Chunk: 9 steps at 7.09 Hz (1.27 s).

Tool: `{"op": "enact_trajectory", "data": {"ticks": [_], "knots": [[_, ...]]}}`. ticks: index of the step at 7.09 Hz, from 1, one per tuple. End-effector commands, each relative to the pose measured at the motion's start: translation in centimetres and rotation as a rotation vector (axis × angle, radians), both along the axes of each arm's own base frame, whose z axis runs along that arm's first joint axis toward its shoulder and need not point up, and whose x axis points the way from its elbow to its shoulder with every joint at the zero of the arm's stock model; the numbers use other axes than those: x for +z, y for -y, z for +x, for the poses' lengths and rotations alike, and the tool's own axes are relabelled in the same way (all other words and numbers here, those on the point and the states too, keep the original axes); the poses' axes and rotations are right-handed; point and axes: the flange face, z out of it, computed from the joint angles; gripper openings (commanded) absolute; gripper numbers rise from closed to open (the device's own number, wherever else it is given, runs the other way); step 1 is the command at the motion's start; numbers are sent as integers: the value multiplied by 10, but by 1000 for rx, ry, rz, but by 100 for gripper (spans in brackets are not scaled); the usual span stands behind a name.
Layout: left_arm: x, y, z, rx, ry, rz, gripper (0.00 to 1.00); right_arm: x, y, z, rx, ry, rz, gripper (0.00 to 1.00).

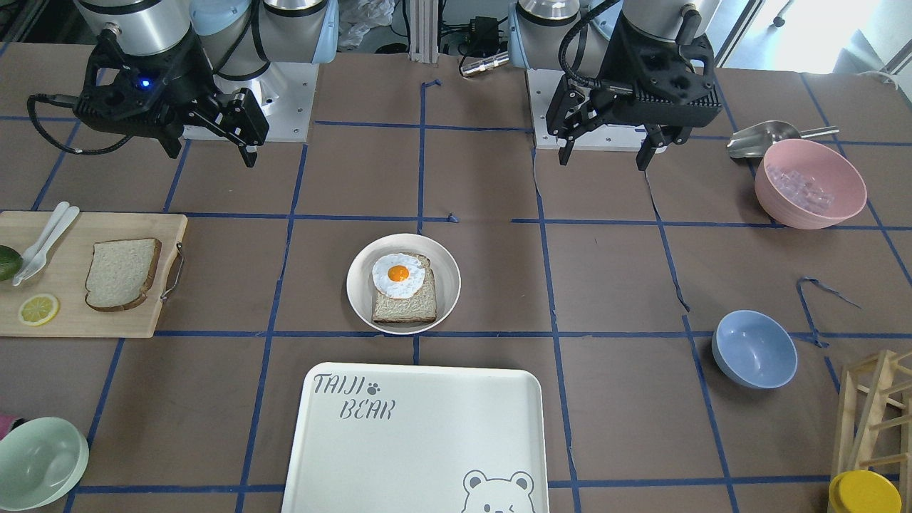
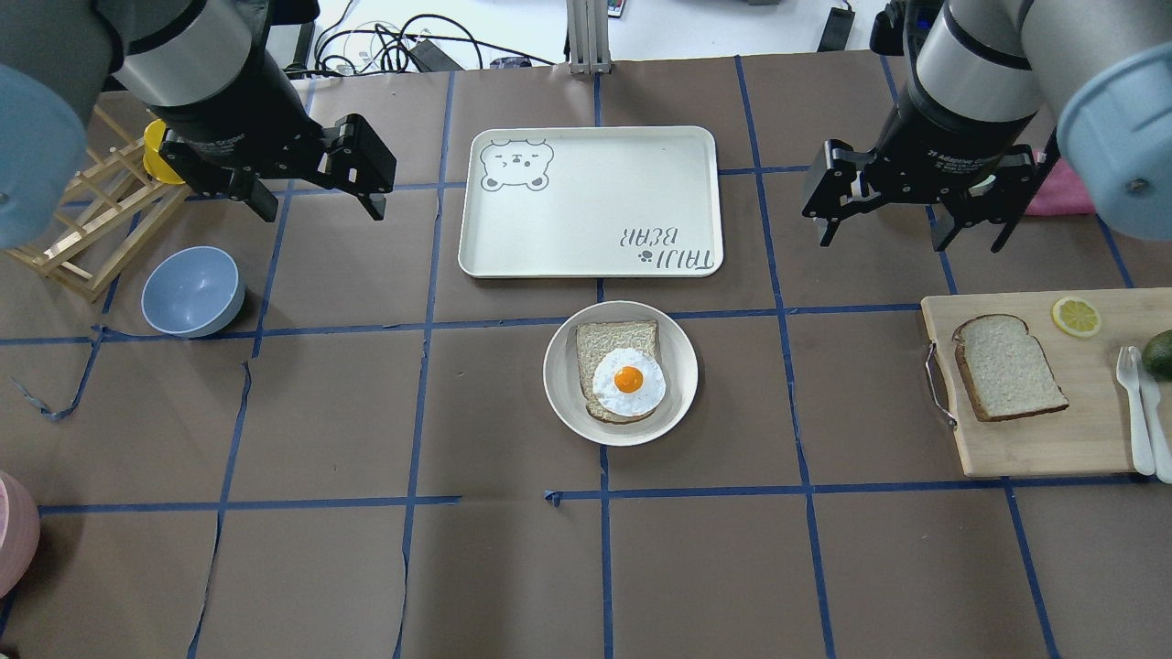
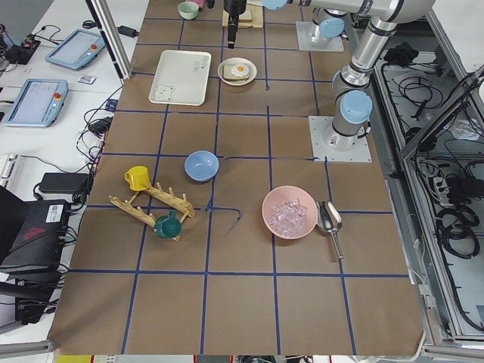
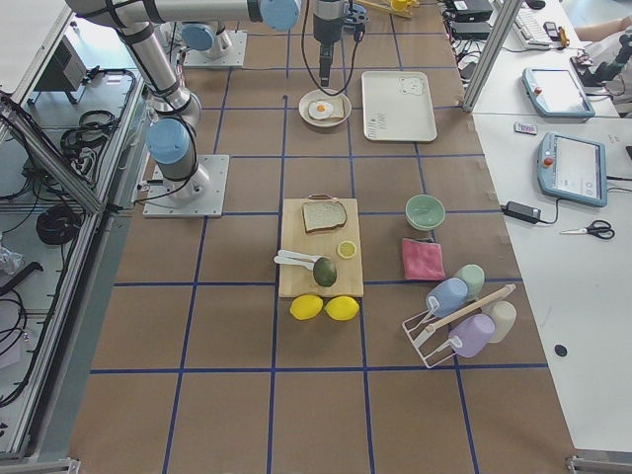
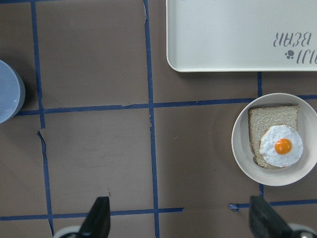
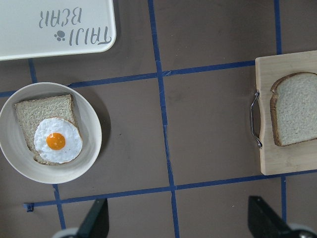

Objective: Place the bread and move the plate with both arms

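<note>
Left gripper [image 2: 320, 210] hangs above the table with its fingers spread wide and nothing between them. Over on the other side, the right gripper [image 2: 884, 240] hangs the same way, jaws apart and empty. The bread [image 2: 1007, 366] lies flat on a wooden cutting board [image 2: 1025, 448] at the robot's right, near a lemon slice [image 2: 1076, 317] (white cutlery [image 2: 1135, 403] lies further along the board). The plate [image 2: 560, 375] sits mid-table, well apart from the board, carrying a second slice [image 2: 613, 340] topped with a fried egg [image 2: 628, 380]. A bear-printed tray [image 2: 586, 238] lies just beyond the plate, close but not touching.
</note>
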Motion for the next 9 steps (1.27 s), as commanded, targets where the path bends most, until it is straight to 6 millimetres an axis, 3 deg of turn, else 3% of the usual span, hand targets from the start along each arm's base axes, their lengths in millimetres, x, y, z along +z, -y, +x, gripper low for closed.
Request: {"op": "enact_trajectory", "data": {"ticks": [1, 6, 7, 9], "knots": [[-2, 1, 0, 1, 0, 6, 100, -2, 3, -1, -7, 0, -1, 100], [-15, 9, -1, 70, -3, 30, 100, -13, 15, -6, -7, 5, 5, 100], [-15, 9, -2, 68, -5, 31, 100, -20, 21, -6, -5, 5, 13, 100], [-14, 7, 0, 70, 0, 30, 100, -52, 42, -9, 22, -1, 77, 100]]}}
